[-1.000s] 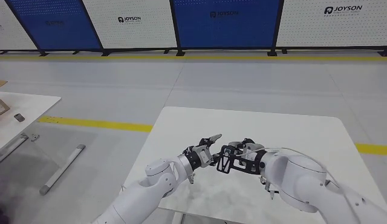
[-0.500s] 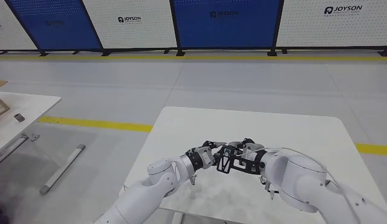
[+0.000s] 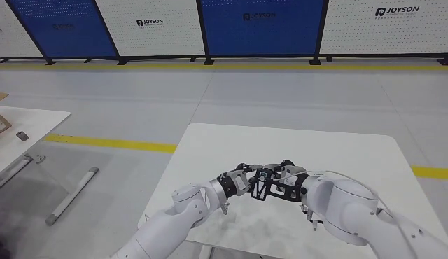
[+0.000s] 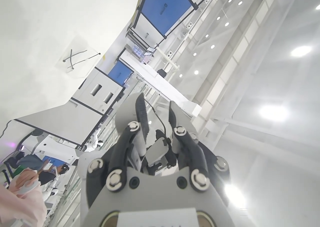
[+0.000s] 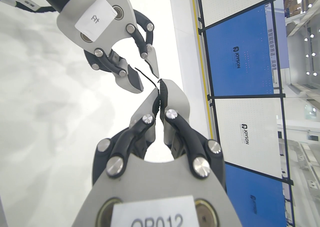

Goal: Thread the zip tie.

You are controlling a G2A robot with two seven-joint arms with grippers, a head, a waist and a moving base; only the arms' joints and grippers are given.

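Change: Over the last second the left pincer [image 3: 245, 178] has closed in on the right pincer [image 3: 260, 185]. Its fingers, earlier cocked up toward the far edge, now sit level with the other's tips. The right arm has held its place.
Left pincer: Spread. Its two fingers stand apart, one on either side of the tie's free end, and no contact with the tie is visible. Its tips are just beside the right pincer's tips.
Right pincer: Pressed together, pinching the zip tie [image 5: 146, 77] between its ribbed pads [image 5: 163, 90].
Zip tie: Thin, black and gently curved. One end is clamped at the very tips of the right pincer. The rest projects free into the gap of the left pincer. It is held in the air, clear of the surface [image 3: 336, 147]. Its head cannot be made out.
Position: The two pincers meet above the near half of the surface, closer to its left edge than to its right.
Surface: White, with rounded corners and faint mottling near the arms.
Clear packet [image 4: 77, 57]: Holds crossed black ties and lies flat on white ground well apart from both pincers. Whether that ground is the surface cannot be told.
Surroundings: Blue and white pegboard panels [image 3: 259, 14] stand in a row across the floor beyond the far edge. A yellow floor line [image 3: 105, 144] meets the surface at its left and right edges.
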